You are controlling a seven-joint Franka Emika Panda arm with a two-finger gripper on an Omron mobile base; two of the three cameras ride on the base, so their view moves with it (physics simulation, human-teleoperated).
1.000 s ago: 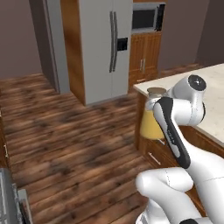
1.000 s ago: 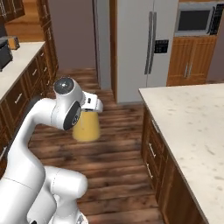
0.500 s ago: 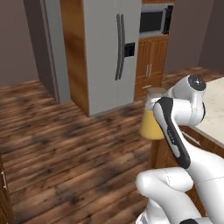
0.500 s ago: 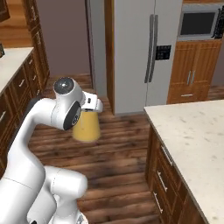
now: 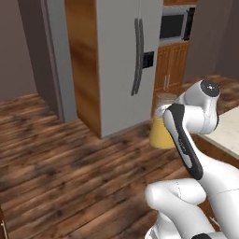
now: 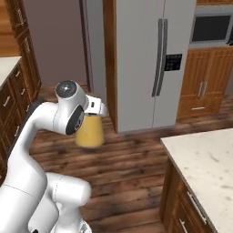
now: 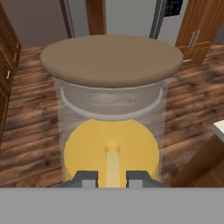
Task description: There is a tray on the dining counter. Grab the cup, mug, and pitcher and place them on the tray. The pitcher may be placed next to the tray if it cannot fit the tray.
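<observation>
Gripper (image 7: 111, 178) closed around the pitcher (image 7: 111, 109), fingertips (image 7: 85, 178) pressed against the glass low in the hand view, on either side of a pale vertical streak. Pitcher held off the ground, upright, brown lid (image 7: 111, 59) on top, yellow liquid filling the lower part. In the left base view, pitcher (image 5: 161, 130) tucked just behind the white forearm, above the wooden floor (image 5: 70, 172). In the right base view, pitcher (image 6: 89, 132) hanging below the wrist, well apart from the beige speckled worktop (image 6: 205, 164) at lower right. Beyond, a steel fridge (image 6: 145, 59), wooden cabinets (image 6: 200, 84) and a microwave (image 6: 213, 28).
</observation>
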